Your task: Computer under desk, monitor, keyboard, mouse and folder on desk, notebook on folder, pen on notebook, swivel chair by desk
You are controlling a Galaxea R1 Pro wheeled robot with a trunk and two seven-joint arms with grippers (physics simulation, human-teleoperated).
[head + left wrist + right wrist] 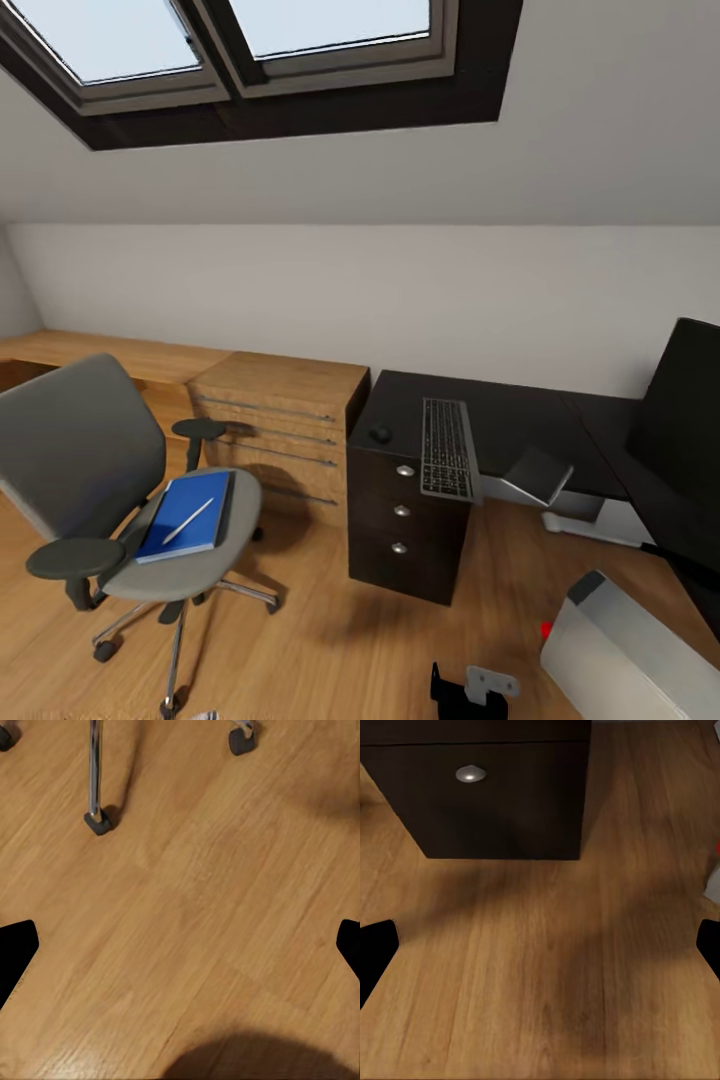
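**Bedroom workspace seen before tidying, claws spread above the floor**

Folder [188, 513], bright blue, lies flat on the seat of the grey swivel chair [100, 470], with the thin white pen [188, 520] resting diagonally on top of it. The chair stands on the wooden floor [320, 640] beside a light wooden drawer chest [285, 420], apart from the desk [520, 415]. On the glossy black surface, the keyboard [447, 448] lies with its near end jutting over the front edge above the black three-drawer unit [400, 520]; the small black mouse [380, 434] sits just beside it, near the corner. The monitor [685, 420] stands at the right end of the surface, cut off by the frame edge. A thin grey notebook [538, 473] lies tilted at the edge of the surface near the keyboard. The silver-grey computer [630, 650] sits tipped on the floor at lower right, a red spot at its side.

The left wrist view looks straight down at floorboards and chair casters [97, 821], the left claw [180, 952] open with its fingertips [15, 952] at the frame's two sides. The right claw [540, 952] is likewise open above the floor, facing the base of the drawer unit [487, 787].
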